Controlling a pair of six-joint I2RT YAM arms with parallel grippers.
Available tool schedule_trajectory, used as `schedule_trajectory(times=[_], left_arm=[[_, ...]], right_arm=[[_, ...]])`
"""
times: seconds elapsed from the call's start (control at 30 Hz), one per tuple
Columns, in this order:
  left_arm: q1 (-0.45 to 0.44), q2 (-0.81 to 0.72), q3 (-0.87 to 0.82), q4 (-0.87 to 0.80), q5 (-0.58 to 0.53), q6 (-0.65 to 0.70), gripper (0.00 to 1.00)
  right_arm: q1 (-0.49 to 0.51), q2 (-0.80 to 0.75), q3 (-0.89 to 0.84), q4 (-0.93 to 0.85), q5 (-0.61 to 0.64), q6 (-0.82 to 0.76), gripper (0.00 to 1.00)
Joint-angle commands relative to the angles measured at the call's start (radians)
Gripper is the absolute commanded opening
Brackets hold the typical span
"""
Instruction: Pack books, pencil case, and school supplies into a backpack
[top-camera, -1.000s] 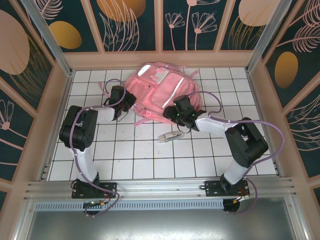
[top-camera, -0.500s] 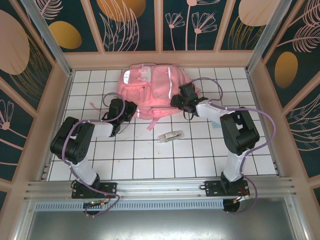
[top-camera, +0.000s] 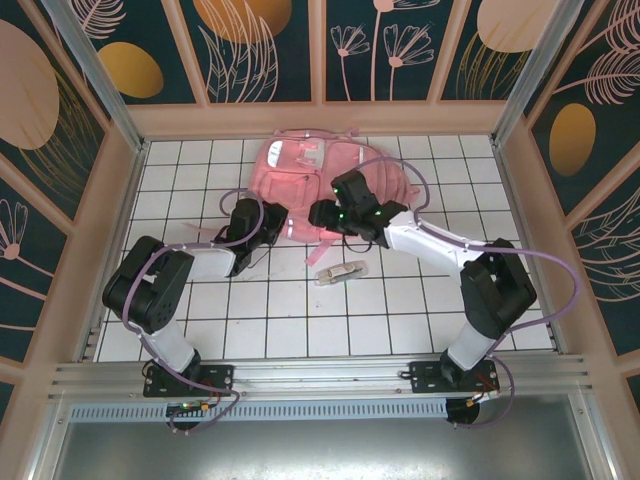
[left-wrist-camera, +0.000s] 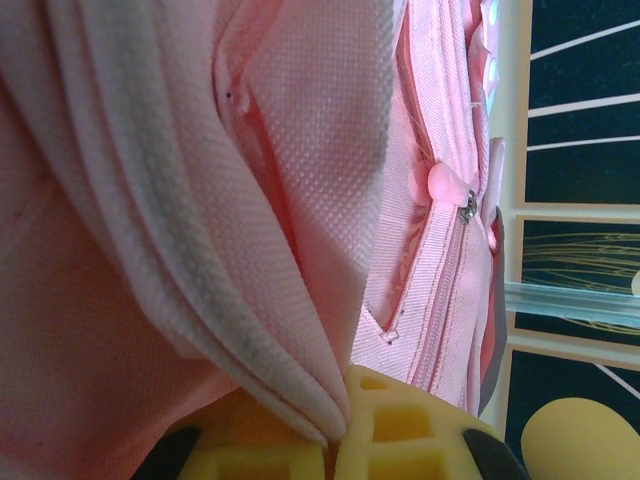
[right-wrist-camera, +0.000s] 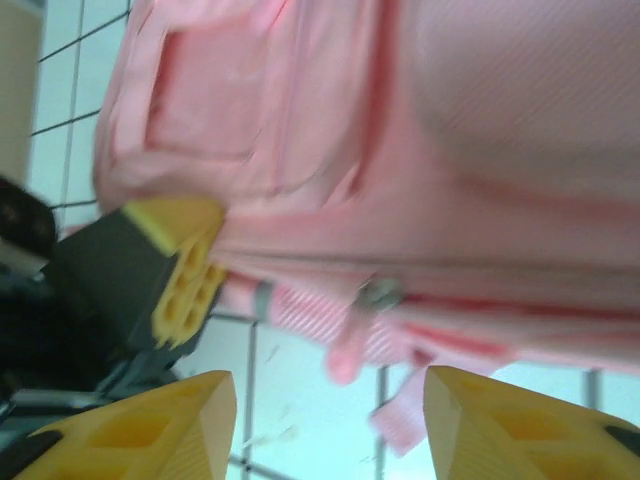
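Note:
The pink backpack (top-camera: 300, 170) lies at the back of the tiled table. My left gripper (top-camera: 268, 228) sits at its near left edge. In the left wrist view the left gripper (left-wrist-camera: 335, 442) is shut on a fold of the backpack's fabric (left-wrist-camera: 250, 300) with a grey strip. My right gripper (top-camera: 321, 214) hovers at the pack's near edge, and in its wrist view the right gripper (right-wrist-camera: 330, 420) stands open with nothing between its fingers, just under a zipper pull (right-wrist-camera: 376, 294). A narrow transparent box (top-camera: 340, 271) of school supplies lies on the tiles. The books and pencil case are out of view.
A raised wooden rim (top-camera: 120, 200) and patterned walls enclose the white tiled table (top-camera: 300, 320). The left gripper's yellow finger (right-wrist-camera: 186, 268) shows close to the left of my right gripper. A second zipper pull (left-wrist-camera: 466, 206) runs along the pack's side seam.
The backpack has turned and shifted while my left gripper kept its hold. My right gripper swung left to the pack's near edge, and its jaws narrowed somewhat.

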Motion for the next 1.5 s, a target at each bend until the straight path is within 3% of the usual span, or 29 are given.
schedule_trajectory(times=[0.0, 0.5, 0.63, 0.8, 0.83, 1.0, 1.07, 1.23, 1.37, 1.47], left_arm=[[-0.021, -0.037, 0.013, 0.096, 0.016, -0.033, 0.00], [-0.022, -0.079, -0.016, 0.091, -0.006, -0.034, 0.00], [-0.021, -0.095, -0.028, 0.088, -0.012, -0.032, 0.00], [-0.022, -0.097, -0.033, 0.076, -0.019, -0.027, 0.00], [-0.022, -0.095, -0.035, 0.077, -0.022, -0.027, 0.00], [-0.015, -0.080, -0.032, 0.063, -0.063, -0.004, 0.00], [0.004, -0.072, -0.017, 0.042, -0.063, 0.022, 0.00], [0.062, -0.061, 0.004, 0.014, -0.037, 0.077, 0.00], [0.088, -0.073, 0.015, -0.028, -0.043, 0.117, 0.00], [0.098, -0.081, 0.015, -0.055, -0.062, 0.134, 0.00]], right_arm=[[0.003, 0.037, -0.040, 0.073, -0.096, 0.131, 0.48], [-0.009, 0.148, -0.060, 0.263, -0.129, 0.244, 0.40], [-0.036, 0.169, -0.089, 0.332, -0.143, 0.279, 0.30], [-0.058, 0.147, -0.127, 0.390, -0.166, 0.278, 0.01], [-0.058, 0.141, -0.125, 0.381, -0.171, 0.265, 0.00], [-0.070, 0.090, -0.133, 0.270, -0.208, 0.166, 0.00], [-0.080, 0.065, -0.120, 0.160, -0.215, 0.054, 0.00], [-0.115, 0.057, -0.051, -0.190, -0.092, -0.238, 0.00], [-0.162, 0.055, -0.023, -0.338, 0.003, -0.365, 0.00], [-0.206, 0.030, -0.027, -0.377, -0.056, -0.402, 0.00]])
